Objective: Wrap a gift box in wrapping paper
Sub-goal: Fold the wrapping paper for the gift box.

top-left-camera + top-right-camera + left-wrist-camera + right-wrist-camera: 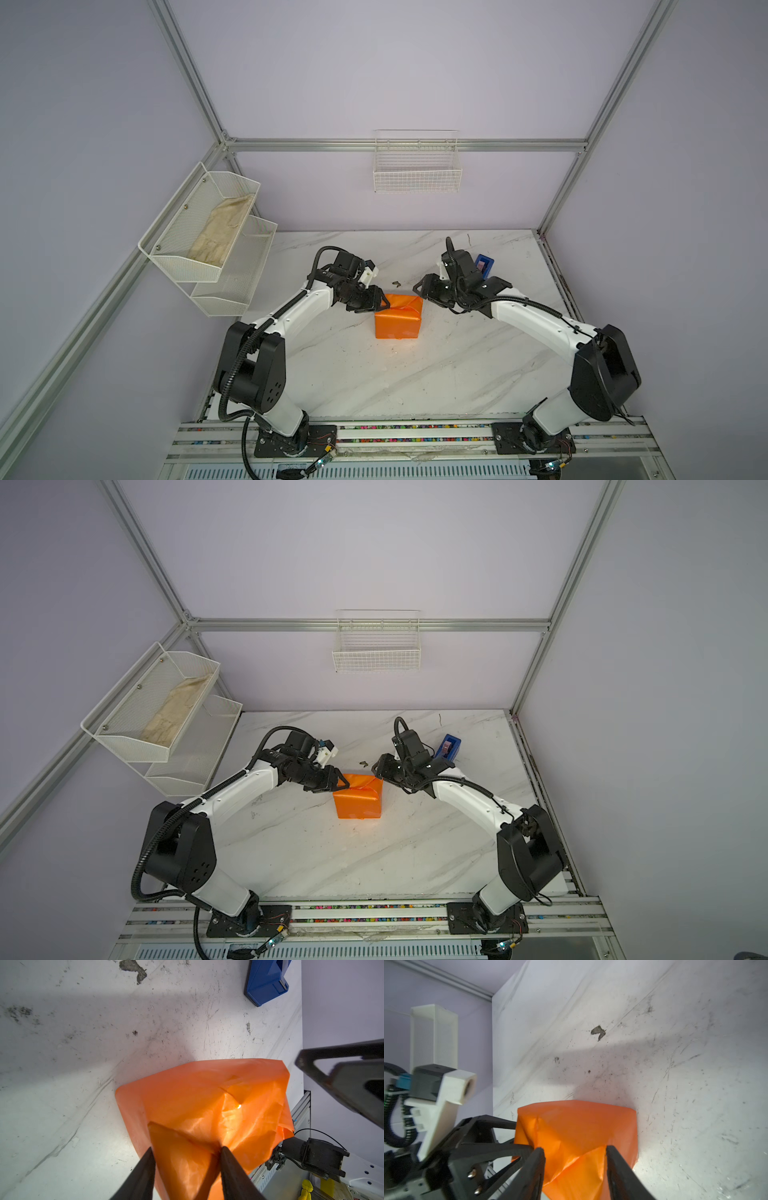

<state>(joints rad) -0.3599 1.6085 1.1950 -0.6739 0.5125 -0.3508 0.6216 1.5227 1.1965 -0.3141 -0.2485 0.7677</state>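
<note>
Midway across the marble table (pixel 415 374), showing the gift box hidden inside orange wrapping paper (pixel 397 322), left gripper (pixel 187 1149) and right gripper (pixel 575 1148) each half-open astride a triangular end fold, risking torn paper or a shoved, twisted box through uneven or off-centre pinching.

No text, label, brand name, number or sign can be read in any view. The orange wrapping paper (pixel 398 318) is plain and unprinted. The blue tape dispenser (pixel 484 264) has a small pale patch on its face in both top views, too small and blurred to read.
</note>
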